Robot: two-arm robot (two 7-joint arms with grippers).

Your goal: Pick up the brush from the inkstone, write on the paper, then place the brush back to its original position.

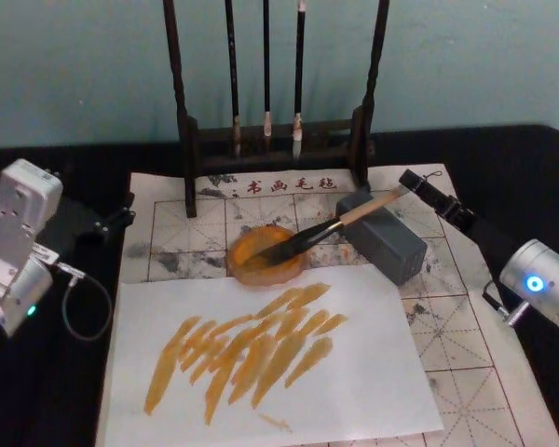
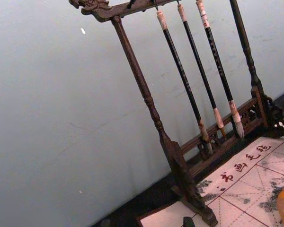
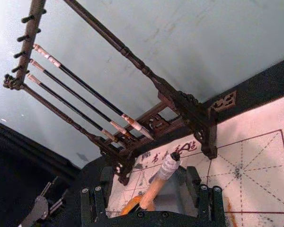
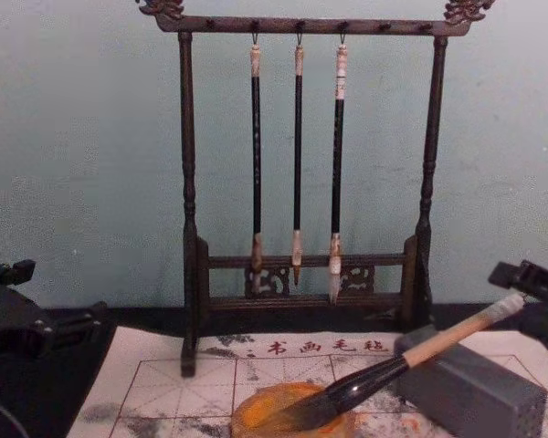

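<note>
The brush [image 1: 340, 223] lies slanted, its dark bristles in the round orange-stained inkstone dish [image 1: 252, 261] and its tan handle propped on a grey block [image 1: 391, 244]. My right gripper [image 1: 417, 189] is at the handle's far end. In the right wrist view it [image 3: 149, 208] stands open, with the handle [image 3: 157, 187] between its fingers [image 3: 204, 201] and gaps on both sides. The red-gridded paper [image 1: 456, 326] lies under everything, with a white sheet [image 1: 354, 372] bearing orange strokes on top. My left gripper [image 1: 112, 222] is parked at the paper's left edge.
A dark wooden brush stand [image 1: 191, 140] at the back holds three thin black brushes [image 4: 297, 155]. It is also seen from the left wrist as a stand [image 2: 175, 161]. A black cloth [image 1: 503, 158] covers the table around the paper.
</note>
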